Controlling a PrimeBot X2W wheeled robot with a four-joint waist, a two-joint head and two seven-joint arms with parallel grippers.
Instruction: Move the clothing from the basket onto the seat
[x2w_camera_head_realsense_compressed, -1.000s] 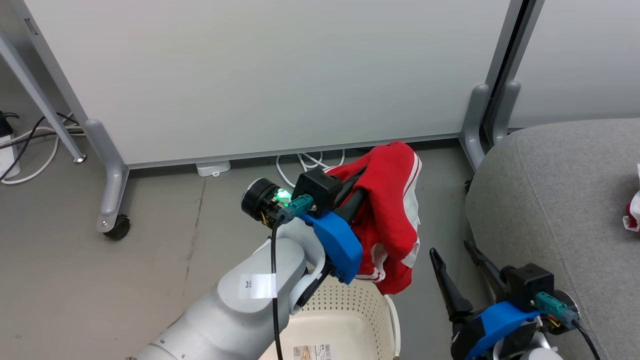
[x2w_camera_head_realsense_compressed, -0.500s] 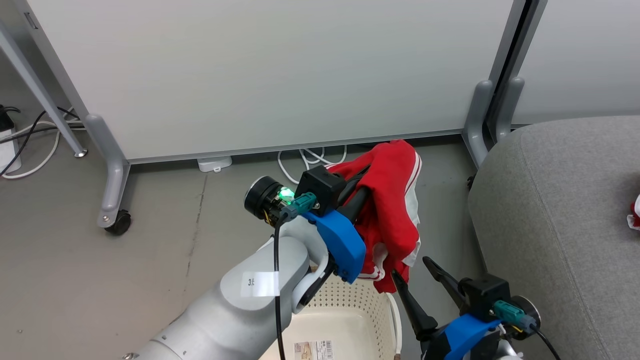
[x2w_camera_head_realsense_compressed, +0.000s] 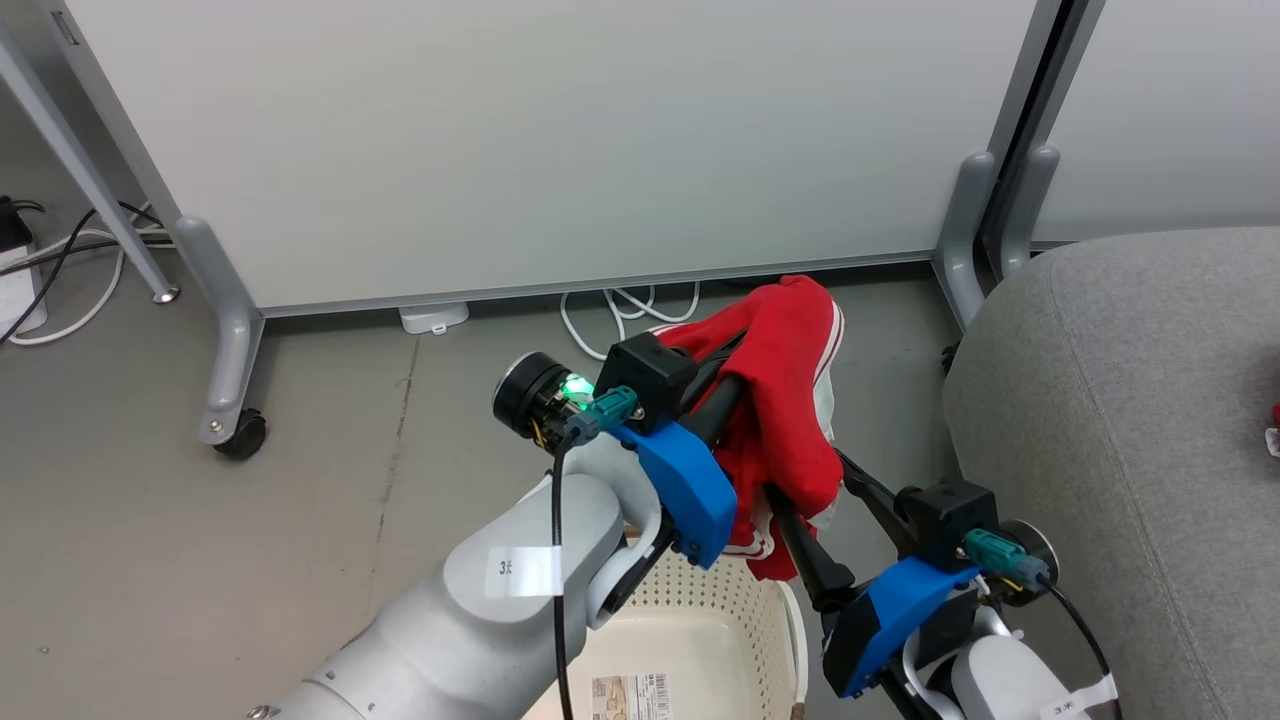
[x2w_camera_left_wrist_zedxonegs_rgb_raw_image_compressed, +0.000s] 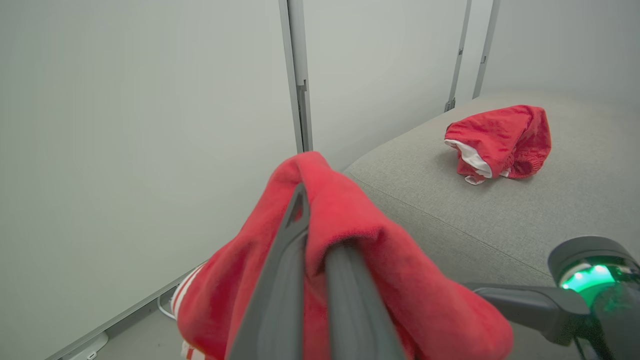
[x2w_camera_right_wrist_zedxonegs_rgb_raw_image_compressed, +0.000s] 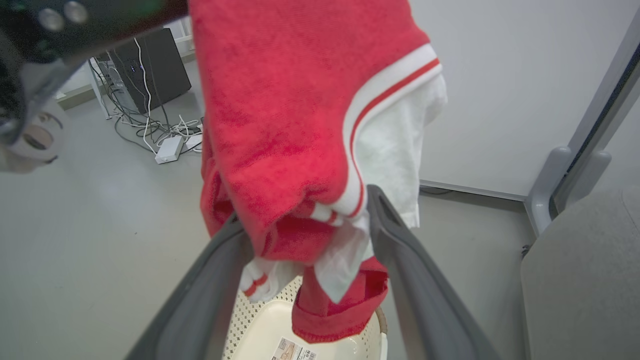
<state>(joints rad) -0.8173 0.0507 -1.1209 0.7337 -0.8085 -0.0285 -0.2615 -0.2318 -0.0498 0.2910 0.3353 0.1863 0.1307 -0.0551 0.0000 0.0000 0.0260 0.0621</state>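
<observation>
My left gripper (x2w_camera_head_realsense_compressed: 748, 345) is shut on the clothing, a red garment with white stripes (x2w_camera_head_realsense_compressed: 785, 400), and holds it in the air above the basket (x2w_camera_head_realsense_compressed: 690, 600). In the left wrist view the gripper (x2w_camera_left_wrist_zedxonegs_rgb_raw_image_compressed: 317, 225) has the cloth (x2w_camera_left_wrist_zedxonegs_rgb_raw_image_compressed: 360, 250) draped over its fingers. My right gripper (x2w_camera_head_realsense_compressed: 805, 470) is open, with its fingers on either side of the garment's hanging lower end. In the right wrist view that end (x2w_camera_right_wrist_zedxonegs_rgb_raw_image_compressed: 280, 125) hangs between the gripper's (x2w_camera_right_wrist_zedxonegs_rgb_raw_image_compressed: 305, 210) spread fingers, over the cream basket (x2w_camera_right_wrist_zedxonegs_rgb_raw_image_compressed: 265, 325). A second red garment (x2w_camera_left_wrist_zedxonegs_rgb_raw_image_compressed: 500, 140) lies on the grey seat (x2w_camera_left_wrist_zedxonegs_rgb_raw_image_compressed: 450, 215).
The seat (x2w_camera_head_realsense_compressed: 1120, 420) stands close on the right, its rounded edge next to my right arm. White partition panels on grey feet with a castor (x2w_camera_head_realsense_compressed: 240, 435) close off the back. Cables (x2w_camera_head_realsense_compressed: 620, 310) lie on the floor under them. A black box (x2w_camera_right_wrist_zedxonegs_rgb_raw_image_compressed: 150, 65) stands far left.
My right gripper has moved left from beside the seat to the hanging garment, and its open fingers now straddle the lower end. The left gripper still holds the garment in about the same place.
</observation>
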